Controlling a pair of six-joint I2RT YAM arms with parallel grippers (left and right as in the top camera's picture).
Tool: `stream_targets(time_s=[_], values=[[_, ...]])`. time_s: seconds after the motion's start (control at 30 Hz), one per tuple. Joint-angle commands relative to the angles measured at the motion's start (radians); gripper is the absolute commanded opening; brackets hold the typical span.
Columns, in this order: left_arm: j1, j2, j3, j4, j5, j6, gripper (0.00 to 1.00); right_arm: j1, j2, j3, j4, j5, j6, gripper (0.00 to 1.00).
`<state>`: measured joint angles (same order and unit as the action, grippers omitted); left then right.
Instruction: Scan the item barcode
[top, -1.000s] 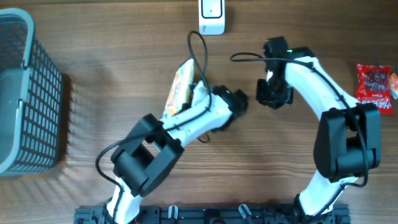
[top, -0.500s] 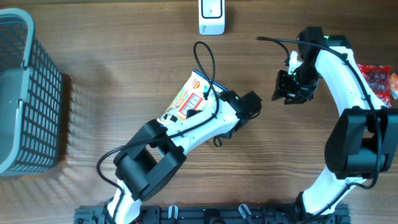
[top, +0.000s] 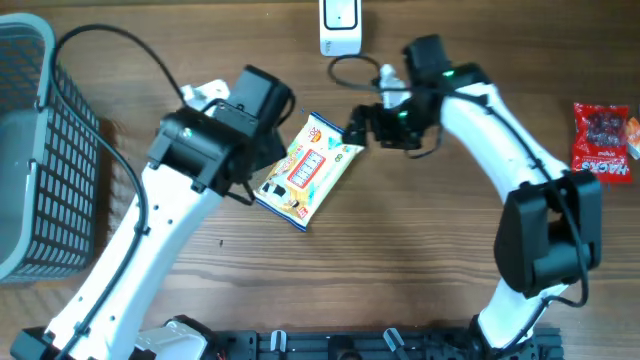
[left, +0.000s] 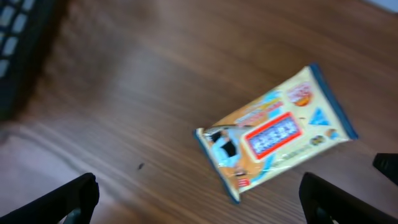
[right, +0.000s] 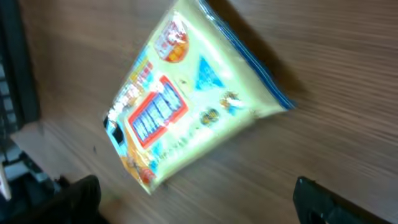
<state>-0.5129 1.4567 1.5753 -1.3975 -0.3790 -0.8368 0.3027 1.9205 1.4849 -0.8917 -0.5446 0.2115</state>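
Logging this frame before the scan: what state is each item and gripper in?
Yellow printed snack packet: flat on the wooden table, printed face up, unheld.
Red candy packet: flat at the right edge, untouched.
White scanner: at the far edge, untouched.
Grey mesh basket: upright, nothing seen inside.
Left gripper: open, empty.
Right gripper: open, empty.

Packet: a flat yellow snack packet with a blue sealed edge at one end and a red label panel in the middle.
Pose: it lies flat on the tabletop, printed face up, turned diagonally.
Place: ahead of the spread left fingers and the right fingers, gripped by neither.
Scanner: a small white scanner, beyond the right fingers, apart from the packet.
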Motion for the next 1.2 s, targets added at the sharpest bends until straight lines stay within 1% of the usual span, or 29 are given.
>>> stream_targets(time_s=[0.0,0.07,0.13,0.2,0.27,0.33,0.4,0.47,0.57,0.7,0.77,0.8,0.87,1.0,1.17], values=[[0.027,0.006,-0.031,-0.005,-0.004,-0.013,1.0,0.072,0.013,-0.034,0.02,0.035,0.21,1.0],[0.027,0.006,-0.056,0.027,-0.019,-0.013,1.0,0.109,0.013,-0.045,0.016,0.035,0.257,1.0],[0.037,0.009,-0.091,0.076,-0.047,-0.012,1.0,0.153,0.013,-0.052,-0.004,0.006,0.262,0.99],[0.077,0.019,-0.114,0.1,-0.064,-0.011,1.0,0.19,0.013,-0.053,-0.027,-0.003,0.264,1.0],[0.159,0.035,-0.125,0.099,-0.063,-0.008,1.0,0.225,0.013,-0.06,-0.027,-0.002,0.294,1.0],[0.254,0.049,-0.13,0.099,0.001,-0.005,1.0,0.263,0.013,-0.099,0.019,-0.001,0.374,1.0],[0.306,0.053,-0.132,0.1,0.055,0.024,1.0,0.283,0.013,-0.145,0.071,0.006,0.457,1.0],[0.336,0.053,-0.135,0.101,0.068,0.044,1.0,0.304,0.013,-0.218,0.148,0.006,0.585,1.0],[0.341,0.061,-0.135,0.108,0.064,0.045,1.0,0.328,0.013,-0.306,0.247,0.014,0.724,0.99],[0.341,0.072,-0.136,0.119,0.065,0.047,1.0,0.35,0.014,-0.366,0.414,0.014,0.784,1.0],[0.341,0.078,-0.136,0.119,0.064,0.049,1.0,0.358,0.014,-0.381,0.493,0.013,0.787,1.0],[0.341,0.079,-0.136,0.119,0.064,0.058,1.0,0.364,0.015,-0.381,0.511,0.014,0.794,1.0],[0.341,0.079,-0.136,0.118,0.065,0.091,1.0,0.381,0.025,-0.381,0.517,0.047,0.858,1.0],[0.341,0.079,-0.136,0.109,0.065,0.097,1.0,0.415,0.056,-0.381,0.517,0.16,0.945,1.0],[0.341,0.079,-0.136,0.107,0.065,0.097,1.0,0.421,0.133,-0.381,0.533,0.224,0.97,1.0]])
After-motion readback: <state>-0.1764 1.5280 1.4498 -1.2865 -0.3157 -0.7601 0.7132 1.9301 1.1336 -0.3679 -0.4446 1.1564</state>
